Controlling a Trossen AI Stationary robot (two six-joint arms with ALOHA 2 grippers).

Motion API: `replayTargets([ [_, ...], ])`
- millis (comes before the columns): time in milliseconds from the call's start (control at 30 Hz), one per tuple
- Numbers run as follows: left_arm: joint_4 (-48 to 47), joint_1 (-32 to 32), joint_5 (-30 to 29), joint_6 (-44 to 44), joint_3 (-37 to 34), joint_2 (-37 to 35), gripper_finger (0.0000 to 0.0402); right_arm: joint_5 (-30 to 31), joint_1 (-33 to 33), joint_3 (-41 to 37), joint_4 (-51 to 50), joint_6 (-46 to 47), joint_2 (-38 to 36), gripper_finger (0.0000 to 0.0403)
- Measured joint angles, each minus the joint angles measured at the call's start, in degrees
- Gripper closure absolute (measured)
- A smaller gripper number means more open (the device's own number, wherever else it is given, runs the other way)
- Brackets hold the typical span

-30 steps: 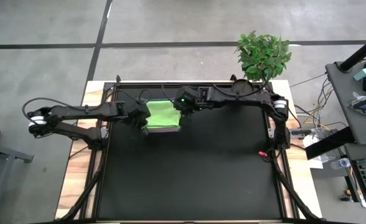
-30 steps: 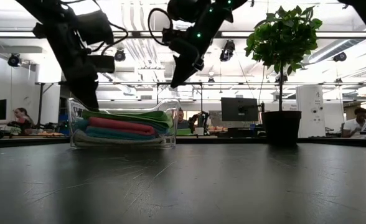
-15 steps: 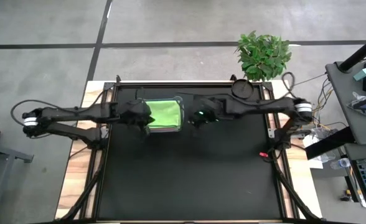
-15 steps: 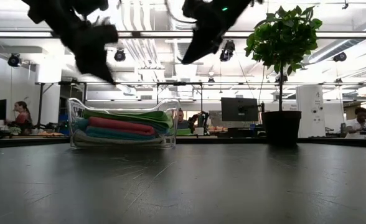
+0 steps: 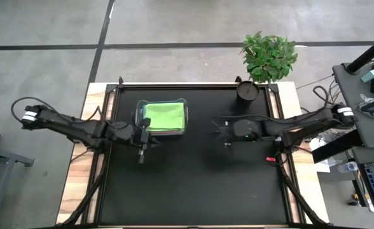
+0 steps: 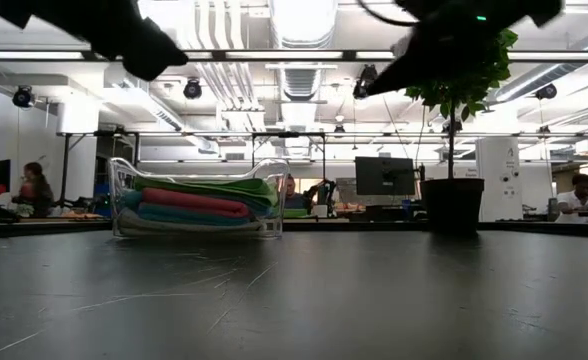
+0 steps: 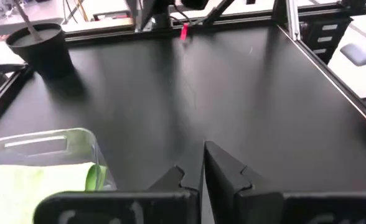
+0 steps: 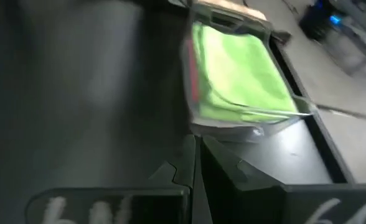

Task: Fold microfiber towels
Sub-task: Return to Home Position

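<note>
The microfiber towels lie folded in a stack inside a clear plastic tub [image 5: 138, 118] at the table's far left. The lime green towel [image 5: 165, 116] is on top. In the low view a pink towel [image 6: 194, 200], a blue one [image 6: 179, 213] and a pale one [image 6: 174, 227] show under it. My left gripper [image 5: 147, 140] hangs shut just near of the tub's left corner, holding nothing; its fingers [image 7: 223, 171] point across the table. My right gripper [image 5: 219, 131] hangs shut to the right of the tub, pointing at it, and is likewise empty [image 8: 194, 158].
A potted plant [image 5: 268, 57] stands at the far right, its dark pot [image 5: 245, 90] on the table's far edge. A black metal frame [image 5: 282, 137] runs along the table's sides. The black tabletop [image 5: 193, 184] stretches to the near edge. People sit in the room behind [image 6: 34, 185].
Both grippers have left the tub. My left gripper has drawn back from the tub's left side toward the near edge, rising and tipping toward level. My right gripper has swung from above the green towel toward the table's right edge. The towels have stayed in the tub.
</note>
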Motion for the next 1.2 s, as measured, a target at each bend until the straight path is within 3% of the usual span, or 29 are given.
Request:
replayTargets([
  [100,2.5,0.0,-0.2,0.5,-3.0,-2.0,0.0402,-4.9,-0.2,-6.3,5.0,-0.6,-5.4,0.0385],
  [400,5.5,0.1,-2.8,5.3,-7.8,-12.1,0.0402,-7.3,-0.5,-17.6,14.5,-5.6,-18.9,0.0385],
  [733,6.5,0.1,-2.8,5.8,-13.3,-25.2,0.0402,-8.5,-0.5,-21.7,11.0,-6.1,-31.6,0.0385],
  [967,10.1,0.1,-6.1,5.6,-19.4,-31.7,0.0402,-8.2,-0.5,-25.8,10.1,-6.1,-39.8,0.0385],
  [1200,10.3,0.1,-6.2,5.6,-23.6,-38.7,0.0402,-5.0,-0.5,-26.8,-0.2,-3.4,-48.6,0.0385],
])
